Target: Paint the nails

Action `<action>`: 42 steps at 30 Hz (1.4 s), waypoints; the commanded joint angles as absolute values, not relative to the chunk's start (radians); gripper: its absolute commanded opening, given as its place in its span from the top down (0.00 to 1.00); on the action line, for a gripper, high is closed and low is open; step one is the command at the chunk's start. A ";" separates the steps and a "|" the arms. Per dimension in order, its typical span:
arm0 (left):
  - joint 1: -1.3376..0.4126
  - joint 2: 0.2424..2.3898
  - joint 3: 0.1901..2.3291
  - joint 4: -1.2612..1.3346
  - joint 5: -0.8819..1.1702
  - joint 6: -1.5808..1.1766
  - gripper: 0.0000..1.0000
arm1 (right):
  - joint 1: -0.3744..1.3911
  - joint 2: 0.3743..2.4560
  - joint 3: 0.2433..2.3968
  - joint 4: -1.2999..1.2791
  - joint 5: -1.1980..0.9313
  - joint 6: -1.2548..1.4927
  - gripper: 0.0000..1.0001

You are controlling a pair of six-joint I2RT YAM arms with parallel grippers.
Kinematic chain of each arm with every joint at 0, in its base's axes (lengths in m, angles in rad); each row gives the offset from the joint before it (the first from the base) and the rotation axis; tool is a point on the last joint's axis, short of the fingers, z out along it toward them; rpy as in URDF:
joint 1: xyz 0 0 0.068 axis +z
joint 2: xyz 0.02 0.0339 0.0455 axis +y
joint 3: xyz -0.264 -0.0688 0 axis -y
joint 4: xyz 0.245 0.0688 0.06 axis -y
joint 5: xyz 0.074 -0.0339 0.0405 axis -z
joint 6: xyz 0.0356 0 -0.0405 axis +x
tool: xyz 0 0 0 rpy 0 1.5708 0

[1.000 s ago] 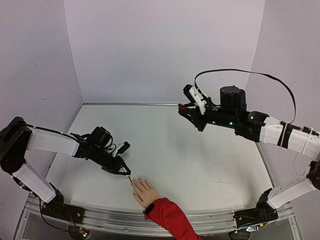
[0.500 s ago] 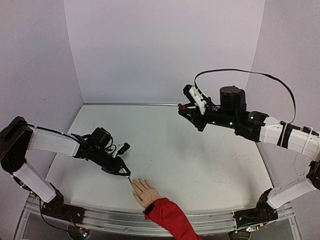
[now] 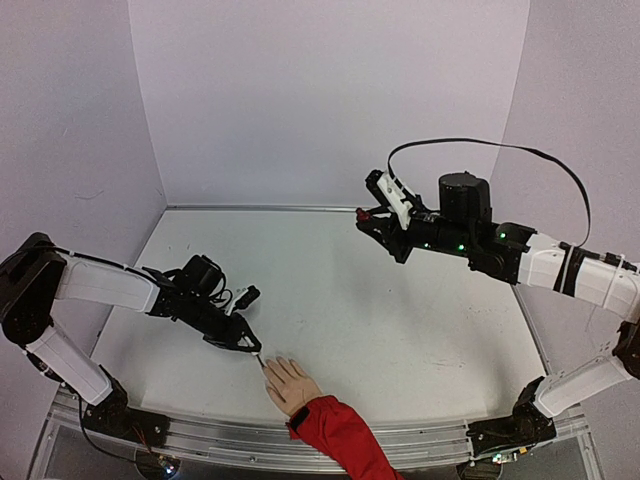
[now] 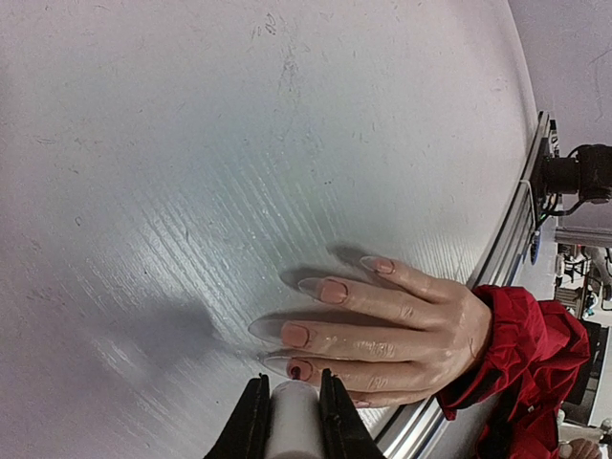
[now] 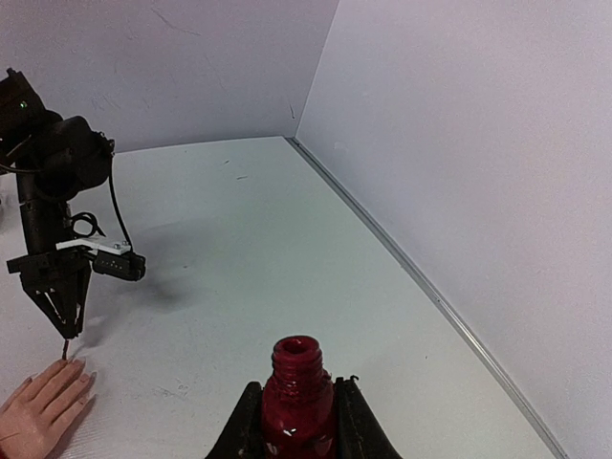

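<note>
Overhead and wrist views of a nail-painting set-up. A beige mannequin hand [image 3: 291,383] in a red sleeve [image 3: 335,430] lies palm down at the near edge of the desk [image 3: 400,320], slightly left of centre, with its fingers pointing far-left. The nails [image 4: 295,335] face upward. The one closest to the left wrist camera carries a dark red dab, and the others look pale pink. The left claw [image 3: 250,346] is low over the desk just beside the fingertips. Its fingers are closed tight on a white cap [image 4: 292,421], from which a thin brush [image 3: 261,359] reaches to the fingertips; contact with a nail cannot be judged. The right claw [image 5: 300,421], raised over the far right of the desk and well apart from the hand, is clamped on an uncapped dark red polish bottle [image 5: 298,387], held upright.
</note>
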State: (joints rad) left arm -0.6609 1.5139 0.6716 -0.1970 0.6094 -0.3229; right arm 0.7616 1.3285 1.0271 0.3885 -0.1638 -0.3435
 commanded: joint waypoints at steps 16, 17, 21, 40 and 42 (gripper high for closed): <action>-0.660 1.524 0.662 -0.154 0.623 -0.337 1.00 | 0.756 1.329 1.040 0.433 -0.169 -0.347 1.00; -0.660 1.525 0.661 -0.154 0.620 -0.337 1.00 | 0.756 1.328 1.040 0.434 -0.170 -0.347 1.00; -0.660 1.520 0.666 -0.155 0.617 -0.337 1.00 | 0.756 1.334 1.041 0.434 -0.173 -0.345 1.00; -0.660 1.529 0.678 -0.153 0.594 -0.342 1.00 | 0.755 1.336 1.043 0.433 -0.174 -0.345 1.00; -0.660 1.531 0.678 -0.153 0.591 -0.342 1.00 | 0.755 1.337 1.043 0.433 -0.175 -0.345 1.00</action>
